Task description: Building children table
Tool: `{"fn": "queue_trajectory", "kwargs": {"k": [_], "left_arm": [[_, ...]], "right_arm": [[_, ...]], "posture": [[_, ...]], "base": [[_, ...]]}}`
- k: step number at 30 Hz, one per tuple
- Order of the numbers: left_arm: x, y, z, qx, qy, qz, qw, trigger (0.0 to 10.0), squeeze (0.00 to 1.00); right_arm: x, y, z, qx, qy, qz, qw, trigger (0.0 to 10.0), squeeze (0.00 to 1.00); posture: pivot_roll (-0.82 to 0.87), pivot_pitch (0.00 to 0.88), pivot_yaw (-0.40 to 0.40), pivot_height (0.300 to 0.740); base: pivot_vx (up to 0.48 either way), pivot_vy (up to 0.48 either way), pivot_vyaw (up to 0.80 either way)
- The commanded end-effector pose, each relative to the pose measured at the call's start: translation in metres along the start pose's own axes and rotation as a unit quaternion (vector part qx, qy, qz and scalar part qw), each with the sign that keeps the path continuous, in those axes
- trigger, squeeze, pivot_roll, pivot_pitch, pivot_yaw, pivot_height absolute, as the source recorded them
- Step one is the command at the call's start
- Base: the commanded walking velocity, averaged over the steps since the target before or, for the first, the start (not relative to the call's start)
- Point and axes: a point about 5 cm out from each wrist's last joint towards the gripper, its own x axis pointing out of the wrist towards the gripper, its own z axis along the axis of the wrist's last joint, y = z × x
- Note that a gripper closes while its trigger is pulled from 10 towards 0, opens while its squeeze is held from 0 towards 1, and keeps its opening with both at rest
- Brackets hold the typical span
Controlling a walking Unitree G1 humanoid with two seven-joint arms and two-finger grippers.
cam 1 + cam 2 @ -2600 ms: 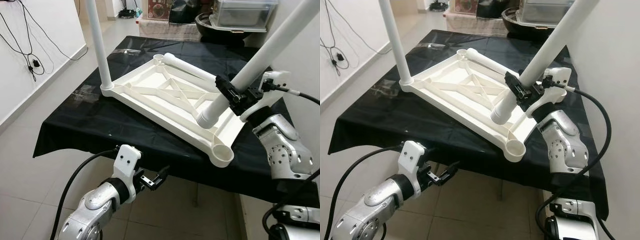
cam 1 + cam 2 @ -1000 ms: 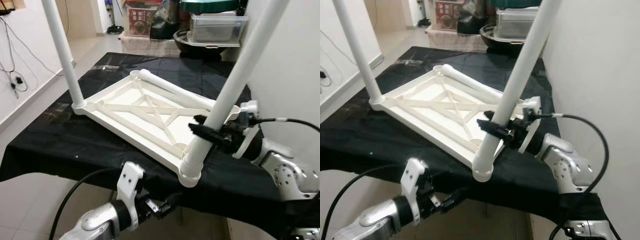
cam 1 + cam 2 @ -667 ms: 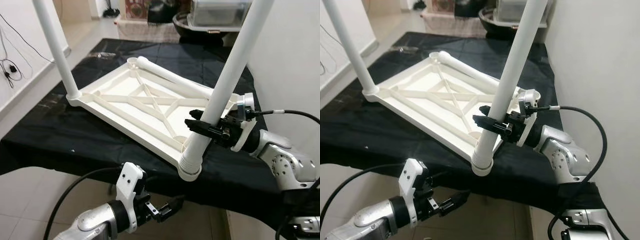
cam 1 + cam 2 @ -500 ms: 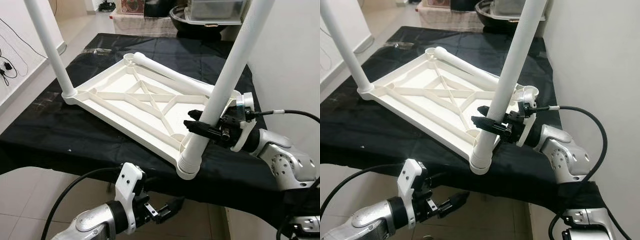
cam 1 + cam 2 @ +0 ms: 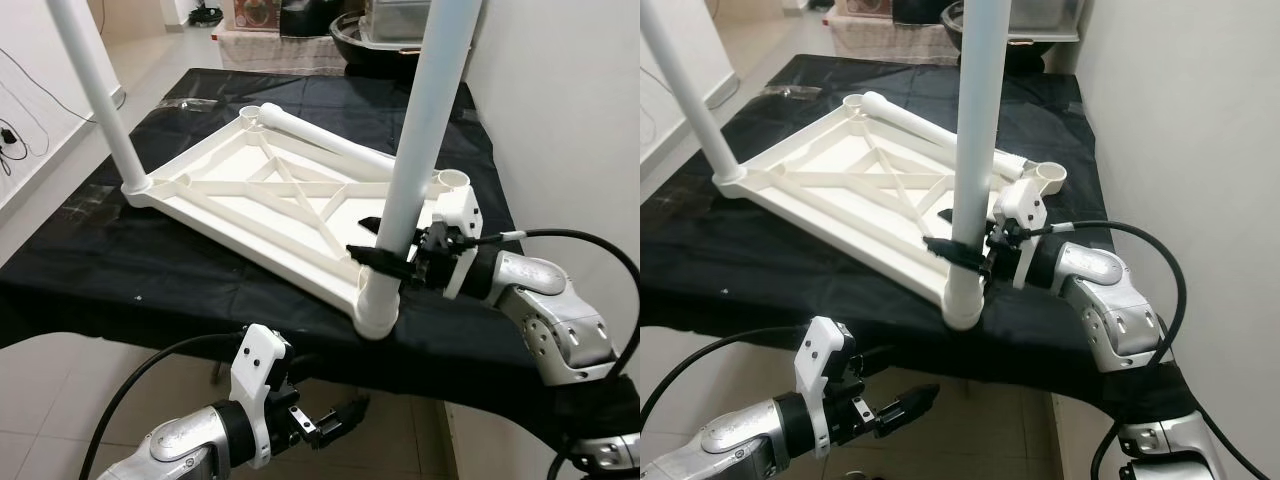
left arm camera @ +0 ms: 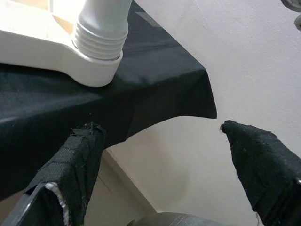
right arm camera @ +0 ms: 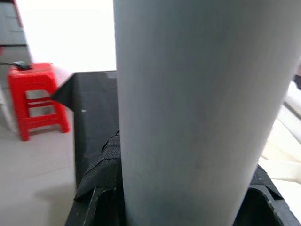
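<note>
An upside-down white plastic tabletop [image 5: 250, 245] lies on a table draped in black cloth [image 5: 90, 270]. One white leg [image 5: 95, 95] stands upright in its left corner. A second leg [image 5: 320, 140] lies flat along the far edge. My right gripper [image 5: 385, 262] is shut on a third leg [image 5: 425, 100], held upright with its threaded base [image 6: 101, 33] seated in the near corner socket [image 5: 378, 318]. The right corner socket [image 5: 452, 180] is empty. My left gripper [image 6: 160, 136] hangs open below the table's front edge, holding nothing.
A white wall [image 5: 570, 120] runs close along the table's right side. Bins and a dark bowl [image 5: 390, 25] stand behind the table. Tiled floor [image 5: 60, 400] lies to the left and front. A red stool [image 7: 37, 99] stands on the floor.
The leg in my right gripper has swung from tilted to upright over the near corner socket. The left gripper stays low and open. The camera has shifted slightly.
</note>
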Motion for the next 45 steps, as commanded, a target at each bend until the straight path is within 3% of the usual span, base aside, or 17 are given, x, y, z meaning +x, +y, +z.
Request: {"fn": "queue_trajectory", "kwargs": {"k": [1, 2, 5, 7, 8, 12, 15, 16, 19, 20, 22, 25, 26, 29, 38, 41, 45], "left_arm": [[0.000, 0.002, -0.002, 0.002, 0.007, 0.006, 1.000, 10.0, 0.00], [0.000, 0.002, -0.002, 0.002, 0.007, 0.006, 1.000, 10.0, 0.00], [0.002, 0.002, -0.002, 0.009, 0.006, 0.006, 1.000, 10.0, 0.00], [0.004, 0.003, -0.001, 0.015, 0.004, 0.007, 1.000, 10.0, 0.00], [0.004, 0.003, -0.001, 0.015, 0.004, 0.007, 1.000, 10.0, 0.00], [0.005, 0.004, -0.001, 0.018, 0.003, 0.010, 1.000, 10.0, 0.00], [0.006, 0.005, -0.002, 0.019, 0.003, 0.011, 1.000, 10.0, 0.00], [0.007, 0.005, -0.001, 0.021, 0.002, 0.012, 1.000, 10.0, 0.00], [0.007, 0.006, -0.001, 0.022, 0.002, 0.012, 1.000, 10.0, 0.00], [0.009, 0.008, -0.001, 0.026, 0.001, 0.014, 1.000, 10.0, 0.00], [0.010, 0.009, -0.001, 0.027, 0.000, 0.015, 1.000, 10.0, 0.00], [0.011, 0.010, -0.001, 0.029, -0.001, 0.015, 0.999, 10.0, 0.00], [0.011, 0.010, -0.001, 0.030, -0.001, 0.016, 0.999, 10.0, 0.00], [0.011, 0.011, -0.002, 0.034, 0.000, 0.016, 0.999, 10.0, 0.00], [0.013, 0.013, -0.001, 0.037, -0.005, 0.017, 0.999, 10.0, 0.00], [0.018, 0.020, 0.002, 0.029, -0.011, 0.036, 0.999, 10.0, 0.00], [0.019, 0.023, 0.003, 0.026, -0.011, 0.042, 0.999, 10.0, 0.00]], "right_arm": [[-0.009, -0.005, -0.033, 0.027, 0.077, -0.046, 0.996, 10.0, 0.00], [-0.009, -0.005, -0.033, 0.027, 0.077, -0.046, 0.996, 10.0, 0.00], [-0.009, -0.021, -0.040, 0.044, 0.085, -0.140, 0.985, 10.0, 0.00], [-0.012, -0.039, -0.050, 0.074, 0.100, -0.260, 0.958, 10.0, 0.00], [-0.012, -0.039, -0.050, 0.074, 0.100, -0.260, 0.958, 10.0, 0.00], [-0.018, -0.056, -0.057, 0.113, 0.095, -0.396, 0.906, 10.0, 0.00], [-0.021, -0.058, -0.057, 0.115, 0.085, -0.429, 0.892, 10.0, 0.00], [-0.025, -0.059, -0.056, 0.119, 0.077, -0.461, 0.876, 10.0, 0.00], [-0.028, -0.060, -0.056, 0.122, 0.073, -0.481, 0.865, 10.0, 0.00], [-0.033, -0.057, -0.057, 0.120, 0.057, -0.519, 0.844, 10.0, 0.00], [-0.034, -0.056, -0.057, 0.119, 0.051, -0.531, 0.838, 10.0, 0.00], [-0.033, -0.051, -0.054, 0.103, 0.024, -0.525, 0.845, 10.0, 0.00], [-0.031, -0.047, -0.052, 0.096, 0.011, -0.507, 0.856, 10.0, 0.00], [-0.029, -0.040, -0.050, 0.087, -0.011, -0.489, 0.868, 10.0, 0.00], [-0.039, -0.029, -0.037, 0.055, -0.073, -0.506, 0.857, 10.0, 0.00], [-0.029, -0.021, -0.020, 0.052, -0.110, -0.473, 0.873, 10.0, 0.00], [-0.027, -0.020, -0.011, 0.051, -0.124, -0.461, 0.877, 10.0, 0.00]], "posture": [[0.21, 0.156, -0.021, 0.740], [0.21, 0.156, -0.021, 0.740], [0.21, 0.142, -0.028, 0.740], [0.20, 0.139, -0.032, 0.740], [0.20, 0.139, -0.032, 0.740], [0.20, 0.132, -0.033, 0.740], [0.21, 0.129, -0.030, 0.740], [0.21, 0.126, -0.031, 0.740], [0.20, 0.122, -0.031, 0.740], [0.20, 0.112, -0.030, 0.740], [0.20, 0.112, -0.030, 0.740], [0.20, 0.107, -0.030, 0.740], [0.20, 0.103, -0.032, 0.740], [0.20, 0.102, -0.033, 0.740], [0.20, 0.097, -0.030, 0.740], [0.19, 0.087, -0.027, 0.740], [0.19, 0.080, -0.028, 0.740]], "base": [[0.000, 0.000, 0.00], [0.000, 0.000, 0.00], [0.000, 0.000, 0.00], [0.000, 0.000, 0.00], [0.000, 0.000, 0.00], [0.000, 0.000, 0.00], [0.000, 0.000, 0.00], [0.000, 0.000, 0.00], [0.000, 0.000, 0.00], [0.000, 0.000, 0.00], [0.000, 0.000, 0.00], [0.000, 0.000, 0.00], [0.000, 0.000, 0.00], [0.000, 0.000, 0.00], [0.000, 0.000, 0.00], [0.000, 0.000, 0.00], [0.000, 0.000, 0.00]]}}
